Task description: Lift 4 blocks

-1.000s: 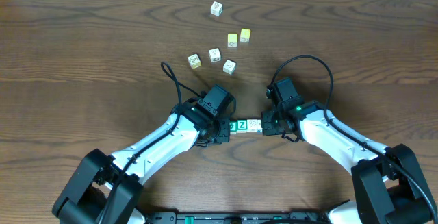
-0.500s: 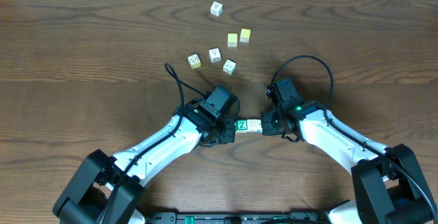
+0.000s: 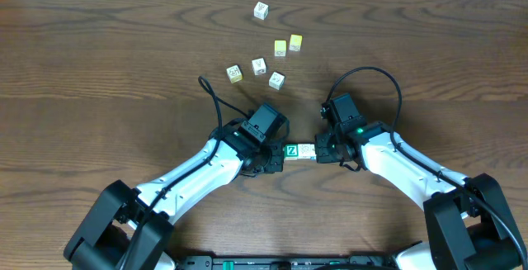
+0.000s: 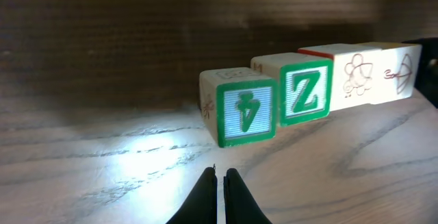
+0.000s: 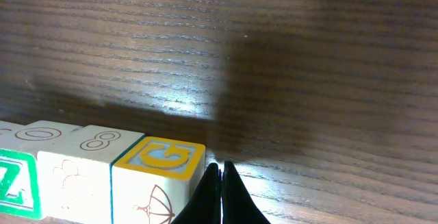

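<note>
Four blocks stand in one touching row on the table between my two grippers. In the left wrist view they are a green block with a 4, a green Z block (image 4: 306,92) and two white blocks with reddish print (image 4: 356,77) (image 4: 397,70). My left gripper (image 4: 220,176) is shut just in front of the 4 block, holding nothing. My right gripper (image 5: 221,166) is shut against the far end block, which shows a yellow G (image 5: 161,159). From overhead only the Z block (image 3: 290,150) and a white block (image 3: 306,150) show between the left gripper (image 3: 275,156) and the right gripper (image 3: 318,150).
Several loose cubes lie at the back: a white one (image 3: 261,10), two plain yellow ones (image 3: 280,47) (image 3: 295,42), and three pale ones (image 3: 234,73) (image 3: 258,65) (image 3: 276,80). Black cables loop above both wrists.
Over the first half second my left arm slid right toward the row and now covers the leftmost green block from overhead. Nothing has moved since.
</note>
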`<state>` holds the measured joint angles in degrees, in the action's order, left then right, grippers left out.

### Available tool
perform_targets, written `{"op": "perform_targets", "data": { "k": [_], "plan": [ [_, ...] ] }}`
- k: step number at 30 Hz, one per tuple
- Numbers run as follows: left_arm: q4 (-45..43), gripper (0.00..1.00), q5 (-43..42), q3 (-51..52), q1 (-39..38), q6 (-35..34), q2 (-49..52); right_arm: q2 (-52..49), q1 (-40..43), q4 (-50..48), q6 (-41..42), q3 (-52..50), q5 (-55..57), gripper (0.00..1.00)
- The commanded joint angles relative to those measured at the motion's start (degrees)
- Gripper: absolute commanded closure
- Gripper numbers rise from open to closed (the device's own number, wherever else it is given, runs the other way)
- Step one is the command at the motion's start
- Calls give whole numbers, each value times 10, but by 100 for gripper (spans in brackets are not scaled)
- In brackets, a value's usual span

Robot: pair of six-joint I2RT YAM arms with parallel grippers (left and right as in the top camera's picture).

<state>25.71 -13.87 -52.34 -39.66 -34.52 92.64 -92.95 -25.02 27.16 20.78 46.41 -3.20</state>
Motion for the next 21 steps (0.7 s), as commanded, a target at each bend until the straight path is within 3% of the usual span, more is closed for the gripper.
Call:
{"op": "perform_targets", "data": {
  "k": [1,21],
  "plan": [
    [-6,93,-11,8,-1,-3,12,-5,3,0,2,0,4,99],
    [8,93,-20,9,-1,-23,17,-5,3,0,2,0,3,99]
  ]
}}
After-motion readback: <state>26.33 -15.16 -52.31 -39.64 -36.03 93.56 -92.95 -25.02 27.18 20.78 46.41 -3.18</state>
